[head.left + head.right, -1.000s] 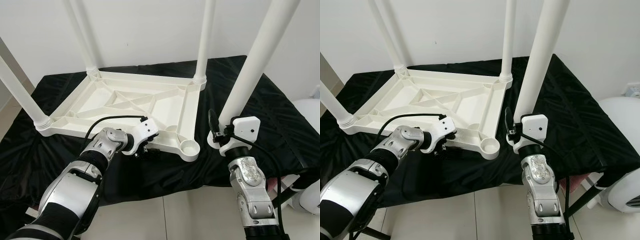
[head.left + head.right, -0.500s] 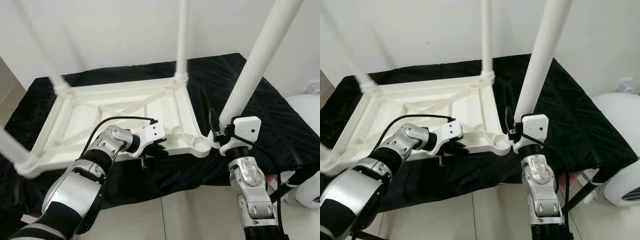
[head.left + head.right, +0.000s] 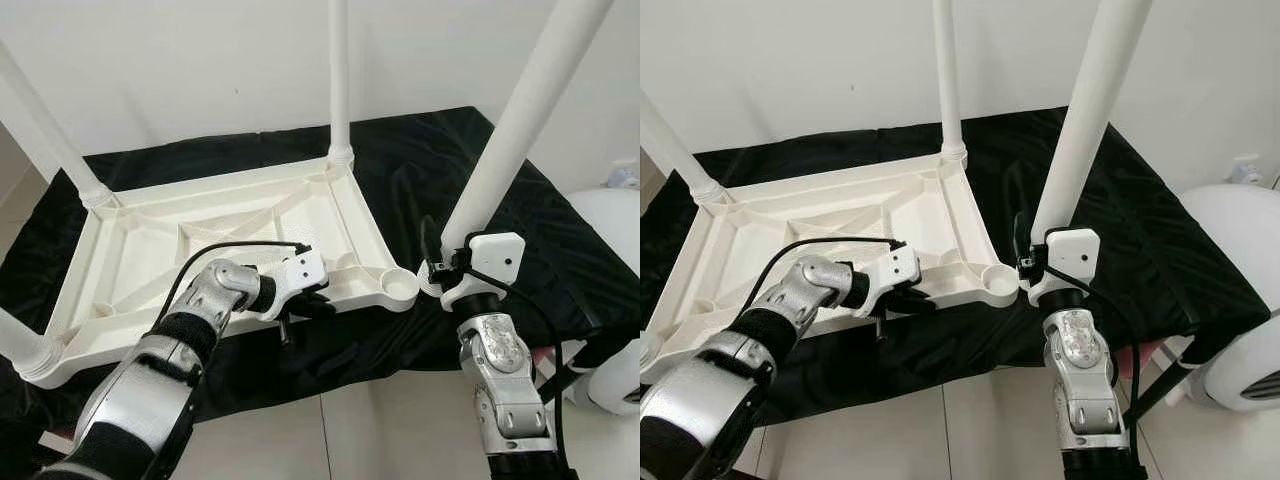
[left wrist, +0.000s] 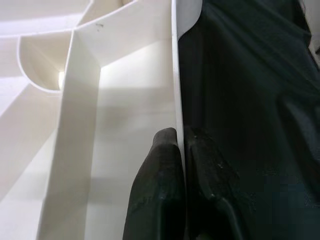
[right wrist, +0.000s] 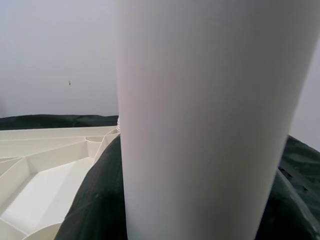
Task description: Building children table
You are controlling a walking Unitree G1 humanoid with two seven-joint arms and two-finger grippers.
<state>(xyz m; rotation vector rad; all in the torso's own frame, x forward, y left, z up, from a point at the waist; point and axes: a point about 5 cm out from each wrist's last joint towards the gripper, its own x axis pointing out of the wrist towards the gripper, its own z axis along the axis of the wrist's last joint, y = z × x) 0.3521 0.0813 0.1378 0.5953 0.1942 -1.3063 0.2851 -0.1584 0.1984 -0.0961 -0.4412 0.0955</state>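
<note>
left eye view: the white children's table top (image 3: 200,250) lies upside down on a black cloth (image 3: 440,170) spread over the tabletop, ribs facing up, three legs (image 3: 338,80) already standing in their corner sockets; the fourth socket (image 3: 400,287), at the near right corner, is empty and sits just beside the base of the loose leg (image 3: 510,130), which looks like the reason the panel is turned this way. left hand (image 3: 300,305) grips the near rim, apparently to steady the panel and keep the socket presented. right hand (image 3: 440,272) holds the loose leg low down, upright with a slight lean, its foot resting on the cloth. right eye view: same layout; a white rounded appliance (image 3: 1230,260) stands at the far right, well apart from the work. left wrist view: the two black fingers (image 4: 160,185) are pressed onto the thin rim wall, one on each side, pinching it. right wrist view: the leg's white shaft is very close to the lens, with the ribbed underside behind it; fingers show on both sides of the shaft, and the hold suggests they are clamped on the leg. judgement: next step is lifting the leg into the empty socket
</note>
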